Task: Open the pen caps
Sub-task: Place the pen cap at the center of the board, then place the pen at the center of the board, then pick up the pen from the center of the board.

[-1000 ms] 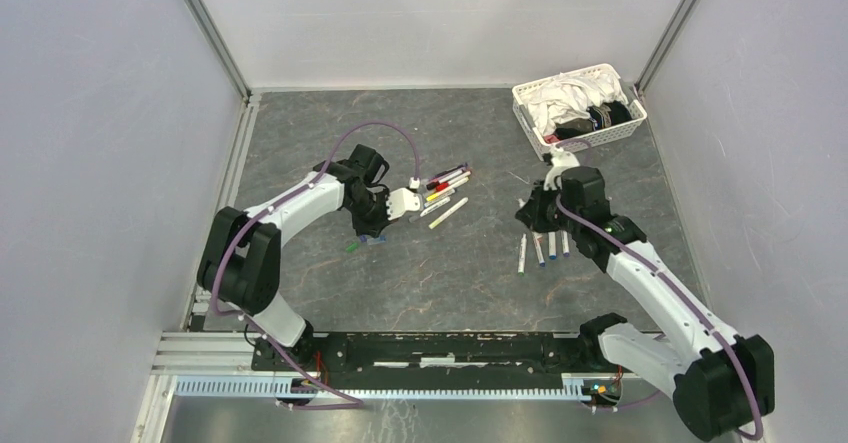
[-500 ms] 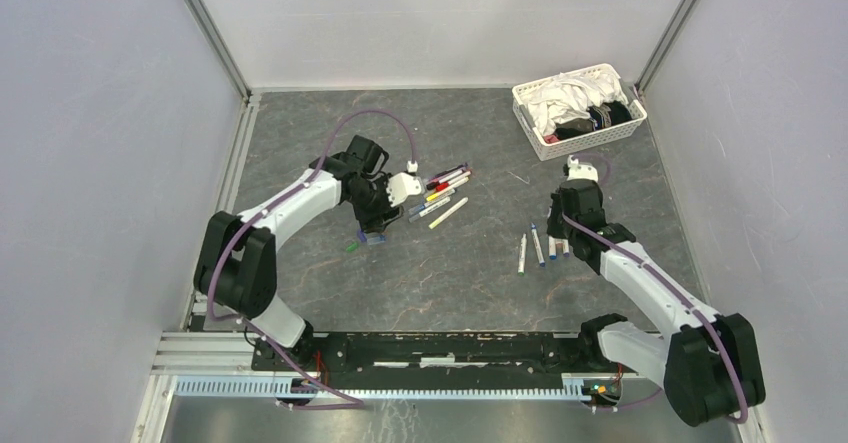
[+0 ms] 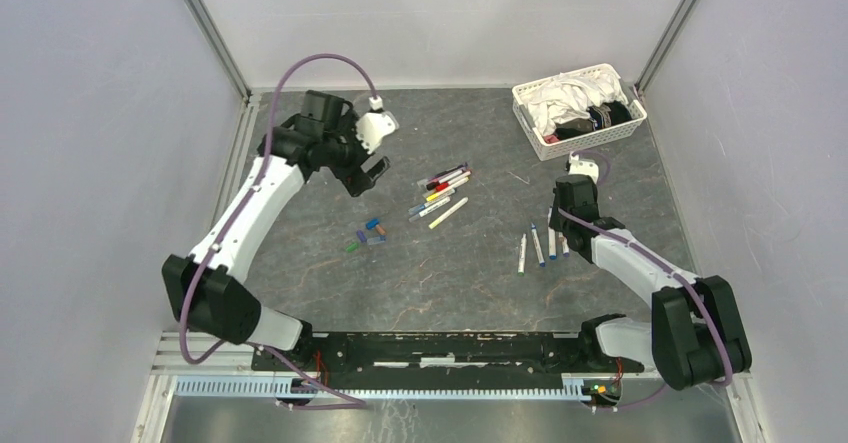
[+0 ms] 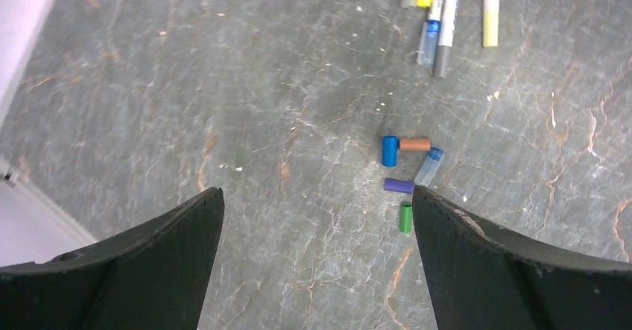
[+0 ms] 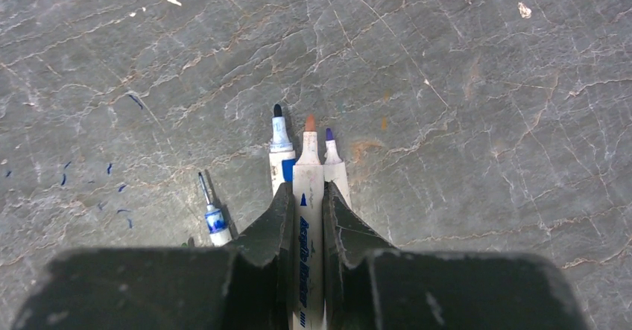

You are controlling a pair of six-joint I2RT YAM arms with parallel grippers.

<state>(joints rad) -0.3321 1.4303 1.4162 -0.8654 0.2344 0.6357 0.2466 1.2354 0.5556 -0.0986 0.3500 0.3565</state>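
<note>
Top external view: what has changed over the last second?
The left gripper opened and lifted away toward the far-left corner, uncovering the loose pen caps. The right gripper, shut on the orange-tipped pen, swung right and down to the uncapped pens. The capped pens and the basket stayed put.

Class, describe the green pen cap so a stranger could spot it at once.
On the grey table, a cluster of loose caps lies near-left of the central pen pile. The green cap sits at that cluster's near-left edge, the only green one.
</note>
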